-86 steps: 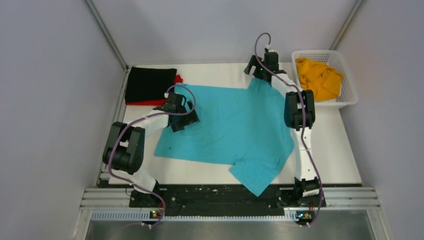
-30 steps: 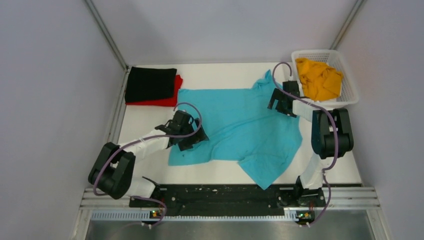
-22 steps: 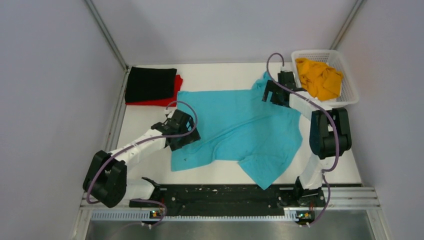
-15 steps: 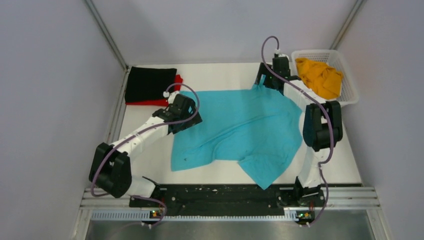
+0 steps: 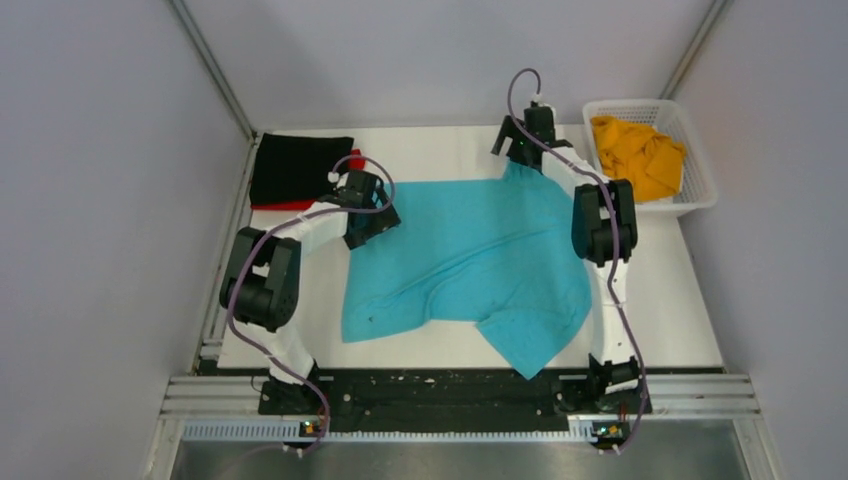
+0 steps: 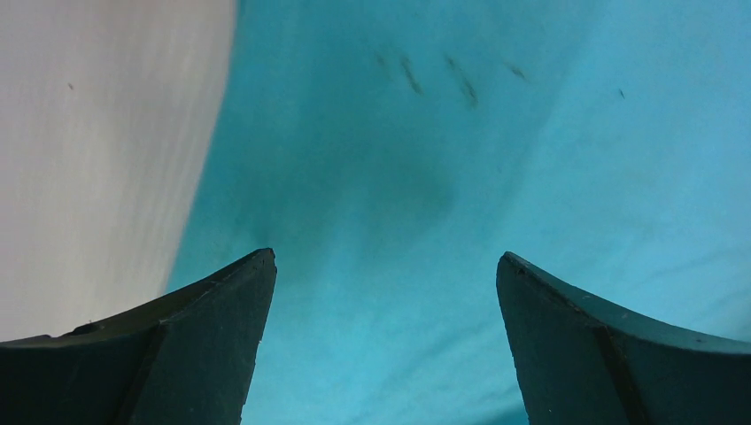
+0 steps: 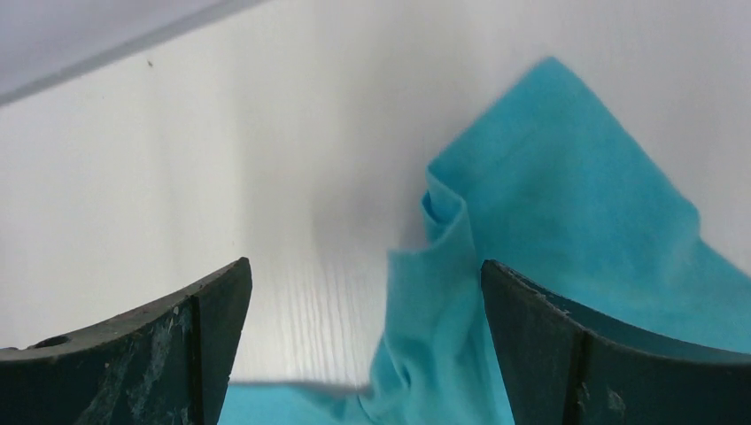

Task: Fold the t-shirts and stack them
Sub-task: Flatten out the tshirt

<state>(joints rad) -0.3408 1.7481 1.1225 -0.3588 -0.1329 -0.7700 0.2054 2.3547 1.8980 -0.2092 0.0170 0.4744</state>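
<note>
The turquoise t-shirt (image 5: 470, 260) lies spread and creased on the white table (image 5: 430, 145). My left gripper (image 5: 370, 218) is open over the shirt's far left corner. In the left wrist view its jaws stand wide apart (image 6: 385, 266) above the cloth (image 6: 425, 159), holding nothing. My right gripper (image 5: 516, 150) is open at the shirt's far right sleeve. In the right wrist view (image 7: 365, 270) a raised fold of the sleeve (image 7: 549, 186) lies between the jaws. The black t-shirt (image 5: 300, 168) lies folded on the red one (image 5: 285, 207) at the far left. The orange-yellow t-shirt (image 5: 635, 155) is in the basket.
A white mesh basket (image 5: 695, 195) stands at the far right corner. Grey walls close in the table on three sides. The black rail with the arm bases (image 5: 440, 390) runs along the near edge.
Both grippers moved toward the far side: the left from mid-shirt up to its far left corner, the right from beside the basket to the far sleeve. The shirt has hardly shifted.
</note>
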